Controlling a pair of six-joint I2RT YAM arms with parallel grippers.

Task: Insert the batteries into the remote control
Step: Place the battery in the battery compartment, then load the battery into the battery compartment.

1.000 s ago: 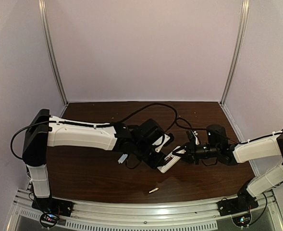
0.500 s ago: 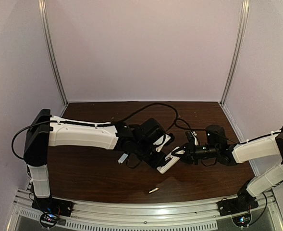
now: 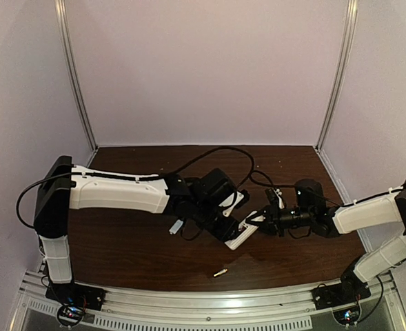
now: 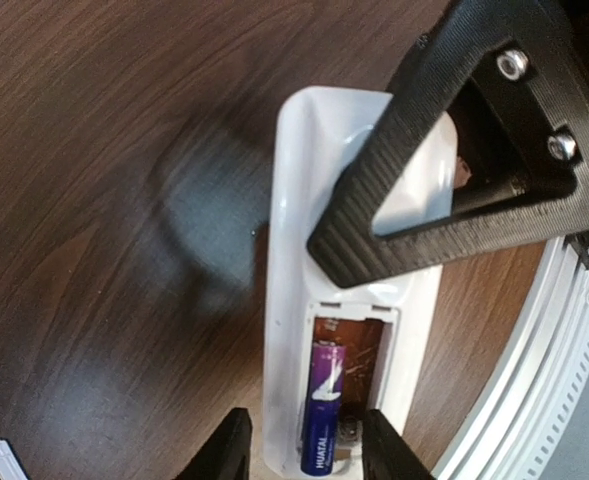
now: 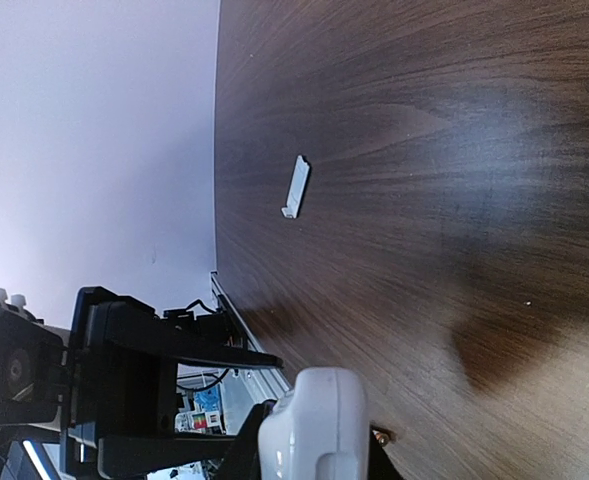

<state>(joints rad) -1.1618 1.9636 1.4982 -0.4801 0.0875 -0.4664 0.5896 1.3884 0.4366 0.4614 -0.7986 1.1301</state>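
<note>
- Bench (image 3: 120, 255): dark wood grain, carrying everything listed below.
- Right end effector (image 3: 261, 222): clamped on the remote control's far end. Seen from the left wrist as a black finger laid across the white back. Grip same as a second ago.
- Left end effector (image 4: 307, 440): nearly pinched shut a second ago, now parted to a narrow gap. Fingers (image 4: 229, 450) standing either side of the recess end, clear of the cell.
- Remote control (image 4: 292, 280): white, back side up, recess open. Held near mid-bench between the two arms.
- Cover strip (image 5: 296, 186): thin, white, lying flat on the bench, apart from the handset.
- Purple battery (image 4: 322, 405): lying lengthwise in one slot of the recess. Judged just released there and seated, or close to it. Neighbouring slot bare, only coppery contacts showing.
- Gold battery (image 3: 220, 273): loose on the bench near the front rail, well apart from the handset, untouched.
- Status, as judged: one cell of two loaded. Left to do: fetch the gold cell and fill the bare slot.
</note>
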